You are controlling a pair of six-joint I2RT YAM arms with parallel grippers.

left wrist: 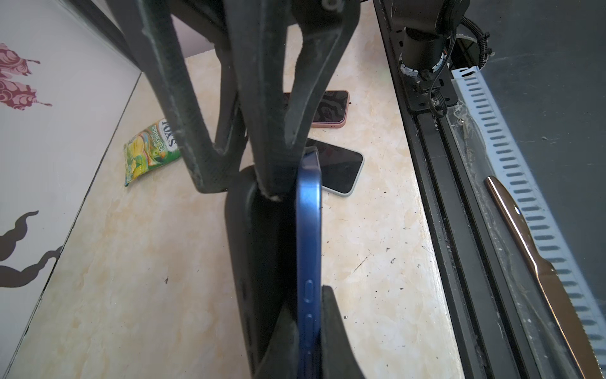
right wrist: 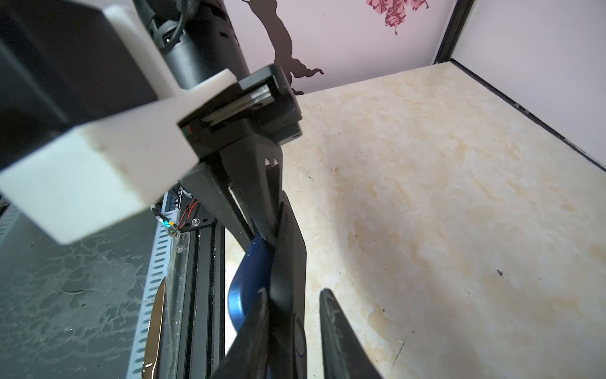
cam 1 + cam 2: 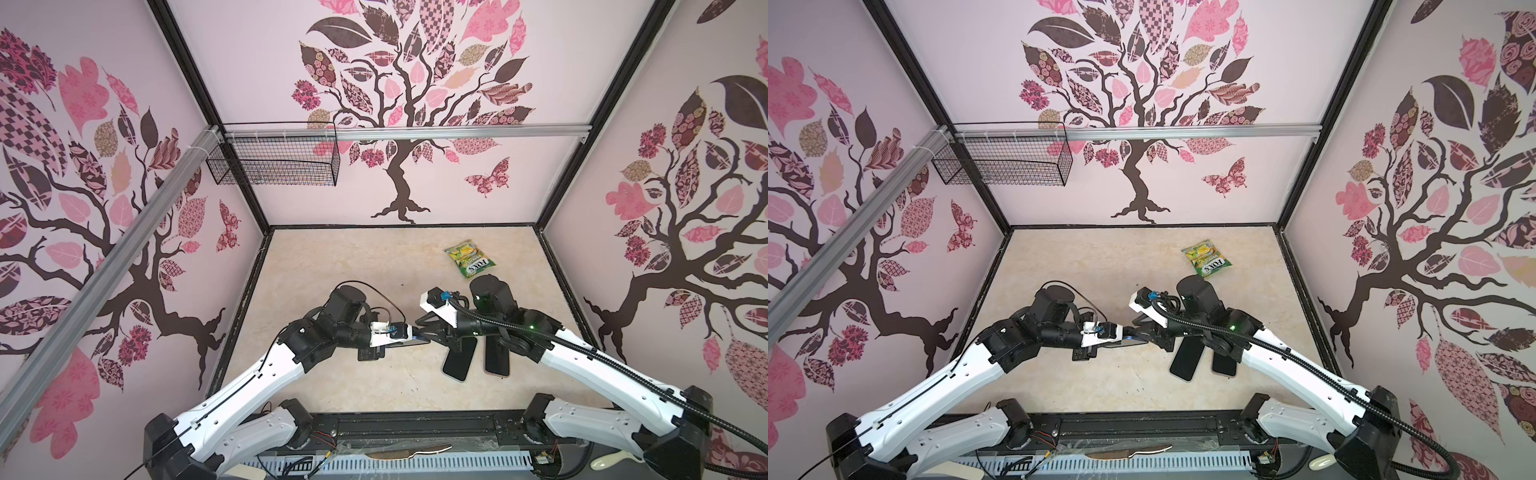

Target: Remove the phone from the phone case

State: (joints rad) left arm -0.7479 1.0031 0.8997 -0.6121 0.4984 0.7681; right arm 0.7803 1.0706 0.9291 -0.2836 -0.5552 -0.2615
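Phone (image 1: 308, 229) is hanging above the counter (image 1: 377, 262), clamped in the left jaws; right jaws are straddling the phone case (image 1: 244, 236), standing apart.

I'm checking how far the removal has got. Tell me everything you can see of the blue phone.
The blue phone is slim, with a glossy, metallic-looking rim, rounded corners and side buttons. The left end effector is shut on one end, holding it in the air, edge-on to the left wrist view. Its far end stands clear of the black case, and a finger of the right end effector is wedged in that gap.
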